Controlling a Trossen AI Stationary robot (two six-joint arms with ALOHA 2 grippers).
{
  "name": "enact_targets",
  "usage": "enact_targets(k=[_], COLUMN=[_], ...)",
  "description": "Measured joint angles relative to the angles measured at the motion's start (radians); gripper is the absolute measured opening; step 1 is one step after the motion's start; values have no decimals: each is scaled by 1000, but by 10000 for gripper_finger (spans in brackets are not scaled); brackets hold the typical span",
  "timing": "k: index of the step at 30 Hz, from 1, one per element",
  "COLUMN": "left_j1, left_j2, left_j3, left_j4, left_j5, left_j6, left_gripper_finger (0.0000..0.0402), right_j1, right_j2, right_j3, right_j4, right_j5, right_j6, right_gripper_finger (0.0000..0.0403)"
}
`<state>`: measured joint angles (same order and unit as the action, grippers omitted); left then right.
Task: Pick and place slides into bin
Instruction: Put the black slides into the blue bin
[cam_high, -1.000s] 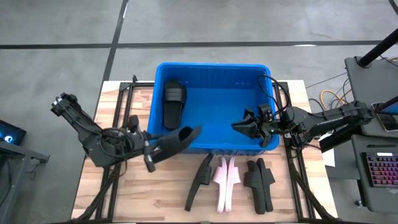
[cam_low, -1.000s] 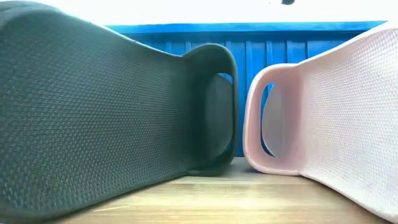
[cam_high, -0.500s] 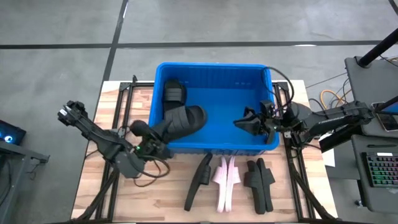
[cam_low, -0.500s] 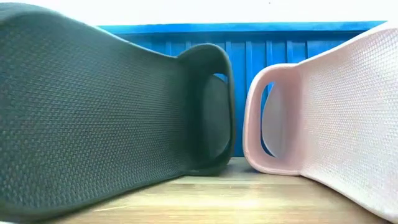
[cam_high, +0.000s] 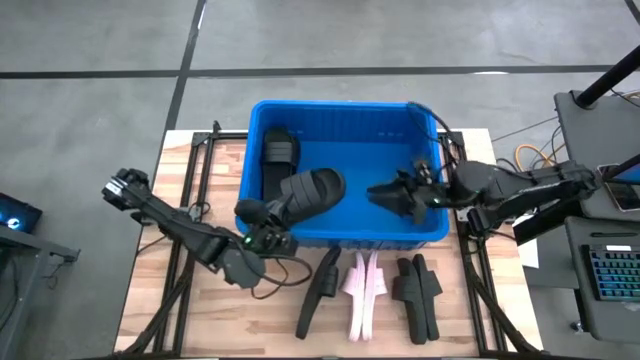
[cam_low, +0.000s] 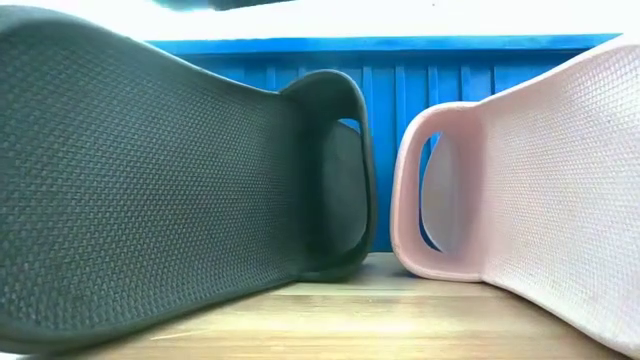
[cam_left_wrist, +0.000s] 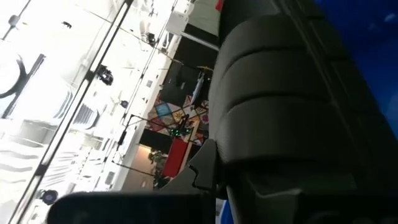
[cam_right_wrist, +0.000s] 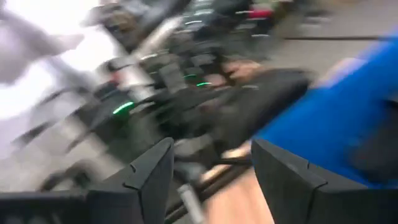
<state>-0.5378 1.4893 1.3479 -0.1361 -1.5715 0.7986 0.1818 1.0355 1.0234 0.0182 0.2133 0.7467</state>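
Observation:
The blue bin (cam_high: 345, 120) stands at the table's far middle. One black slide (cam_high: 279, 152) lies on the bin floor at its far left. My left gripper (cam_high: 268, 212) is shut on a second black slide (cam_high: 313, 188) above the bin's near left part; its ribbed surface (cam_left_wrist: 280, 99) fills much of the right half of the left wrist view. Over the bin's right part my right gripper (cam_high: 385, 195) is open, with nothing between its fingers (cam_right_wrist: 152, 174). A black slide (cam_high: 322, 288), a pink one (cam_high: 362, 292) and more black ones (cam_high: 418, 295) lie on the table in front of the bin. My left gripper holds the black slide by its near left end (cam_high: 283, 207). The fingers come about level, slanting from the table's near left, along the slide. The slide sticks out beyond them over the bin, lifted clear of the bin floor. The slide itself hides the place of contact.
The bin's near wall (cam_low: 400, 70) rises right behind the slides on the table, where a black slide (cam_low: 150, 200) and the pink one (cam_low: 530, 200) stand on edge. Black frame rails (cam_high: 195, 160) run along both sides of the bin. A desk with a keyboard (cam_high: 610, 275) stands to the right.
My left gripper has gone toward the table's right and far edges, rolling its wrist. The black slide in it has come from over the bin's near left rim to over the bin's inside and has turned about. My right gripper has risen a little.

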Motion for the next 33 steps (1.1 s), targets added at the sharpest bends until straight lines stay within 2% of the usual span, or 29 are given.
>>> enact_targets(k=[3, 10, 15, 26, 30, 33], left_j1=[16, 41, 48, 56, 59, 60], left_j2=[12, 23, 21, 20, 20, 16], left_j3=[0, -1, -1, -3, -4, -6], left_j4=[-2, -3, -2, -3, -3, -3], left_j5=[2, 0, 0, 10, 16, 64], left_j6=[4, 20, 21, 28, 31, 38], left_gripper_finger=[0, 0, 0, 0, 0, 0], right_j1=[-14, -65, -95, -131, -143, -153], right_j2=[34, 135, 209, 327, 351, 363], right_j3=[52, 138, 180, 229, 245, 252], right_j4=[-133, -149, -147, -148, -147, -151], right_j5=[78, 76, 73, -32, -30, -29], right_j6=[114, 285, 293, 283, 252, 193], right_gripper_finger=[213, 224, 226, 225, 213, 188])
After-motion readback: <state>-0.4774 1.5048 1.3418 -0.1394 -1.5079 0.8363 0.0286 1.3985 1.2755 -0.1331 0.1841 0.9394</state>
